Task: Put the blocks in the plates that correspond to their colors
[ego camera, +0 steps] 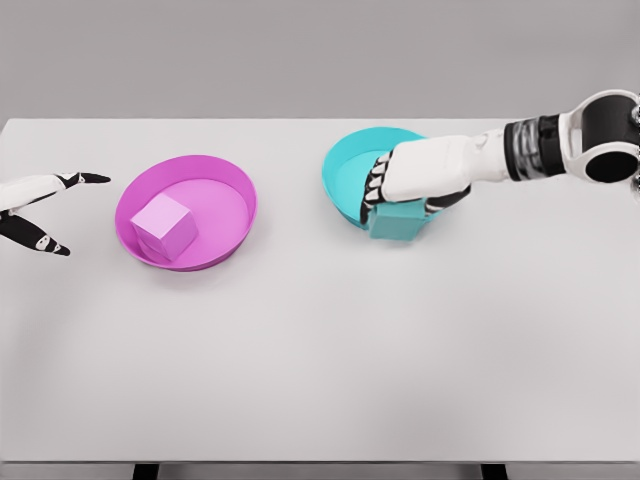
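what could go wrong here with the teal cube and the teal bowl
1. The right hand grips the teal cube at the near rim of the teal round plate; released here, it could catch the rim and tip out onto the white table.
2. Pushing it further in may shove the plate.

The pink cube already sits in the pink plate.

White table point(320, 360), flat, spanning nearly the full width. Two plates resting directly on the far half: magenta plate point(238, 192) at left, cyan plate point(345, 160) right of centre, well apart. Near half of surface bare. Dark legs point(146, 471) visible under the near edge, left and right.
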Robot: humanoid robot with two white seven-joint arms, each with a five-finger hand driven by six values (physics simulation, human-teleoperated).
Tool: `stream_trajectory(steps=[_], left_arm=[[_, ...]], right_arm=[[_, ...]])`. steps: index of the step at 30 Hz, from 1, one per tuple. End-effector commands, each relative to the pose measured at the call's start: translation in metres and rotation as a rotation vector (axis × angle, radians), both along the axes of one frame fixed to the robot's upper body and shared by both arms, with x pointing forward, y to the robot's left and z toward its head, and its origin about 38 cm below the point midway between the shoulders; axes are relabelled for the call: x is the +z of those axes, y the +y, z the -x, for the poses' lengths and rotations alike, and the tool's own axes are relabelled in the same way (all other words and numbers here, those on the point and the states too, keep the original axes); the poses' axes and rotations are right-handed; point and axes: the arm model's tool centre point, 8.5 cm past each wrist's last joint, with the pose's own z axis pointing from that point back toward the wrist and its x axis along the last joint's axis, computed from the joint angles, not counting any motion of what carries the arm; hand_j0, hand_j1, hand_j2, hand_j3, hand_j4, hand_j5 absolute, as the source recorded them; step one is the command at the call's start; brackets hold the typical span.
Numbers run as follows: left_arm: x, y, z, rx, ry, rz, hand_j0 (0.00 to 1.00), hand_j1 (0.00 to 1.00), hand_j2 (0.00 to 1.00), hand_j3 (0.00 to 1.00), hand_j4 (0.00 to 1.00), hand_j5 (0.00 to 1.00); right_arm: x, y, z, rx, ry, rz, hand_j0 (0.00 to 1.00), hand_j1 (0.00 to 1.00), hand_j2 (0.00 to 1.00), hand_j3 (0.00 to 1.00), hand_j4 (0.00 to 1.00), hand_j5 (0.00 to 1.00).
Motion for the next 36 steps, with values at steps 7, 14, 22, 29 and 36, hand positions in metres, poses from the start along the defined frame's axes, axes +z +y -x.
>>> stream_trajectory(steps=[7,14,22,29,36], left_arm=[[0.001,0.003,0.000,0.010,0.000,0.004,1.00,1.00,1.00,1.00,1.00,1.00],[0.001,0.004,0.001,0.012,0.000,0.004,1.00,1.00,1.00,1.00,1.00,1.00],[0.001,0.004,0.001,0.012,0.000,0.004,1.00,1.00,1.00,1.00,1.00,1.00],[0.001,0.004,0.001,0.012,0.000,0.004,1.00,1.00,1.00,1.00,1.00,1.00],[0.001,0.003,0.000,0.010,0.000,0.006,1.00,1.00,1.00,1.00,1.00,1.00]], right_arm=[[-0.002,0.007,-0.042,-0.096,0.003,-0.016,0.71,0.71,0.71,0.71,0.71,0.71],[0.000,0.002,-0.061,-0.159,0.001,-0.026,0.71,0.71,0.71,0.71,0.71,0.71],[-0.005,-0.006,-0.076,-0.219,0.004,-0.011,0.72,0.72,0.72,0.72,0.72,0.72],[-0.009,-0.003,-0.075,-0.212,0.009,-0.008,1.00,1.00,1.00,1.00,1.00,1.00],[0.006,-0.027,-0.073,-0.245,-0.013,-0.048,1.00,1.00,1.00,1.00,1.00,1.00]])
